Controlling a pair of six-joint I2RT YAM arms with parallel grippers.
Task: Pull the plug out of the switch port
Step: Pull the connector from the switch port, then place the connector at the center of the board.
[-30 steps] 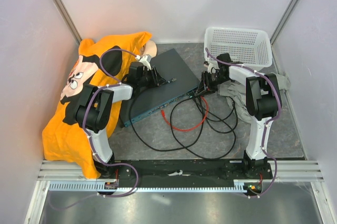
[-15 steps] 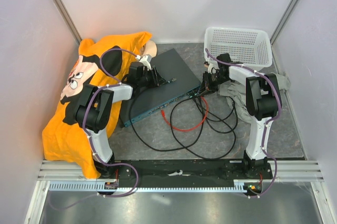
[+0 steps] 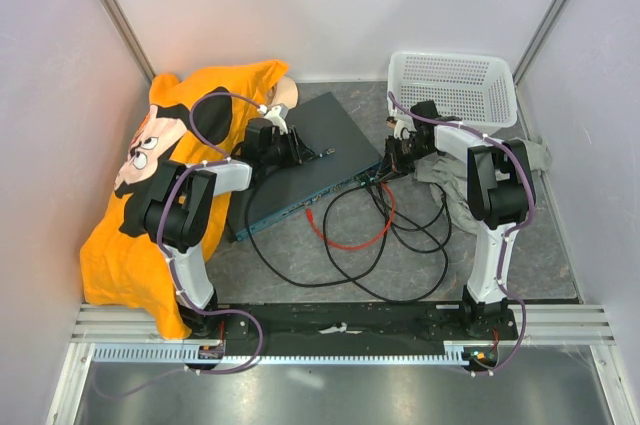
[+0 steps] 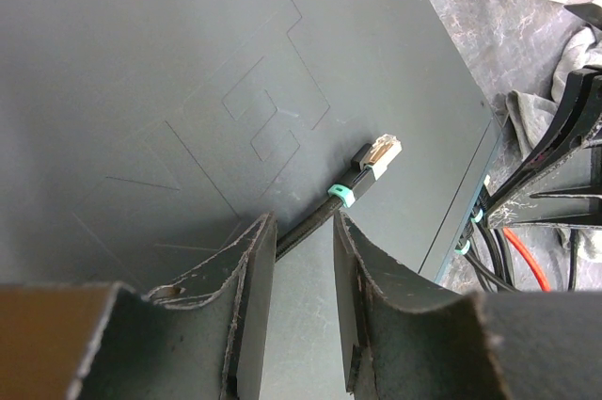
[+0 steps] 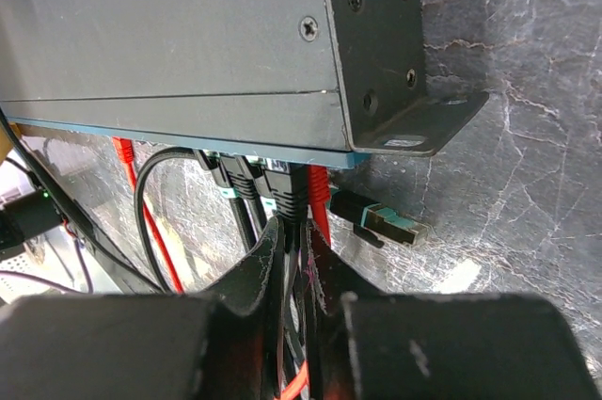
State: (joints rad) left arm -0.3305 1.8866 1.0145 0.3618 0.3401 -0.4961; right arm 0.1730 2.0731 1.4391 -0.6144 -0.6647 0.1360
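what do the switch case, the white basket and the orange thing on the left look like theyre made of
The switch looks like painted sheet metal with a matte dark grey finish; it has a folded corner bracket with screws. The basket is probably moulded white plastic, going by its regular mesh of holes and stiff rim. The orange shirt is soft printed fabric; it drapes and wrinkles.

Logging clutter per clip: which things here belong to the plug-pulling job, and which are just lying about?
Job:
switch
black cable plugged into its front
right gripper, closed around that cable

Lying about:
orange shirt
white basket
grey cloth
loose plug on the switch top
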